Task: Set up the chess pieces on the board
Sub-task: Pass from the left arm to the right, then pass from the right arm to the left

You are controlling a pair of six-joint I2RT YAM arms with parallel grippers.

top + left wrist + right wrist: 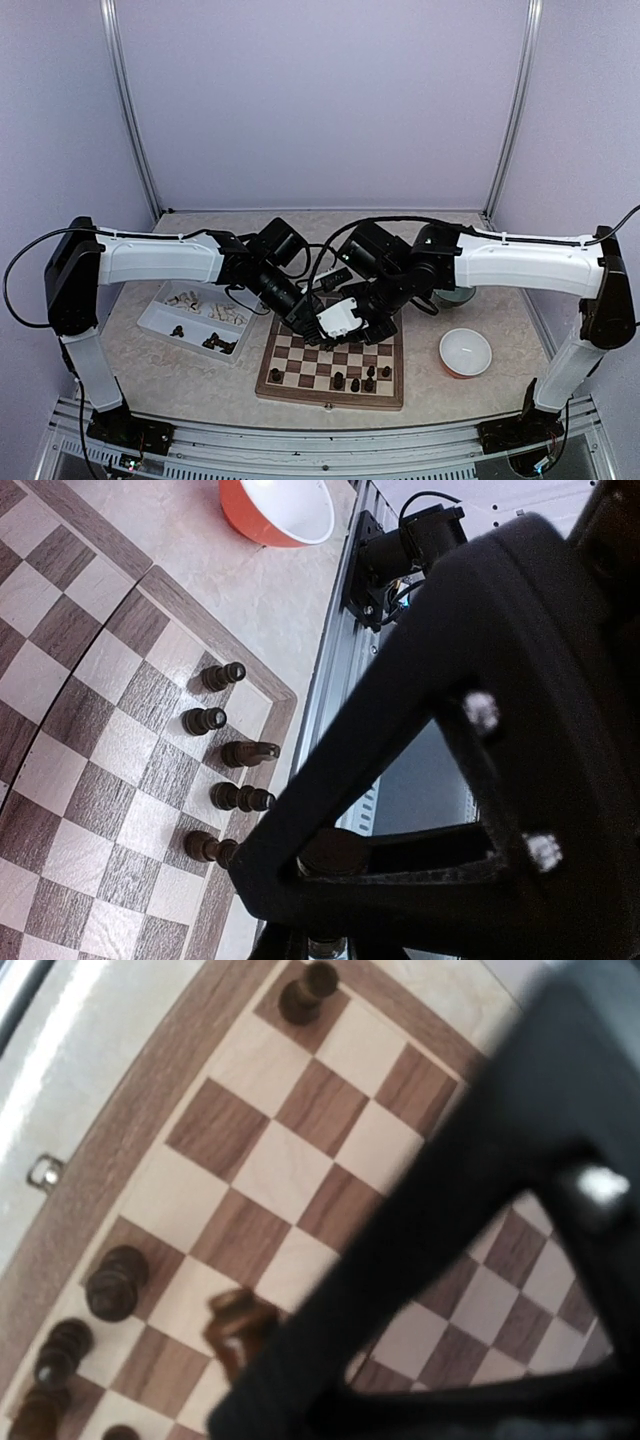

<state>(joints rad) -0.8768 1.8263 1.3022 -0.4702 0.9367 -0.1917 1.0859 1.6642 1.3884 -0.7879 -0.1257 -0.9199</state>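
Two white-and-black robot arms reach inward, the left gripper (303,318) and right gripper (348,322) close together above the middle of a square wooden chessboard with dark brown and cream checks (300,398). Whether either pincer is apart or together cannot be told, as the fingers show only as dark blur. Several small dark brown chess pieces (338,380) stand on the board's near rows, a white rectangular tray (160,318) to its left holds loose cream and dark pieces (183,298), and an orange bowl with a white inside (465,352) sits to its right.
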